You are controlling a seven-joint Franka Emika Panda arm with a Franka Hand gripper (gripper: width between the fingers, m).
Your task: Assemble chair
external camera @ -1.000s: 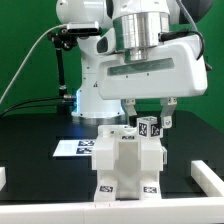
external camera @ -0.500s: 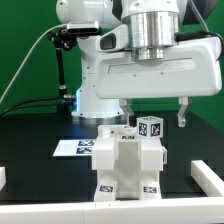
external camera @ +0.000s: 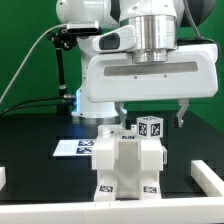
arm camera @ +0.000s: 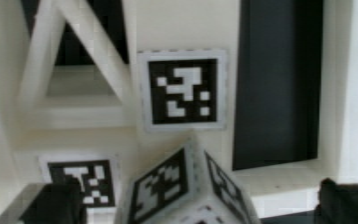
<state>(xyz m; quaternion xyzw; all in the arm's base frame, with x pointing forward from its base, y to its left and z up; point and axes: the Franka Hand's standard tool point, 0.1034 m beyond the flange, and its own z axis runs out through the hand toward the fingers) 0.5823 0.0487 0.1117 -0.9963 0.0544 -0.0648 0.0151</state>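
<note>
The chair (external camera: 125, 160) is a matte white blocky assembly with marker tags, standing on the black table at the front centre. A tagged white post (external camera: 150, 127) sticks up from its top on the exterior view's right. My gripper (external camera: 152, 112) hangs just above this post, open wide, with one finger on each side and not touching it. In the wrist view the post's tagged corner (arm camera: 190, 190) lies between the two dark fingertips (arm camera: 51, 205), with gaps on both sides, my gripper (arm camera: 197, 207) empty. Chair slats and another tag (arm camera: 179, 90) show behind.
The marker board (external camera: 72, 148) lies flat on the table behind the chair on the exterior view's left. White raised pieces sit at the table's front edge (external camera: 205, 172) on both sides. The robot base (external camera: 95, 100) stands behind.
The fingers stood close against the tagged post one second ago. They have since spread wide apart and let go of it. The post stays upright on the chair.
</note>
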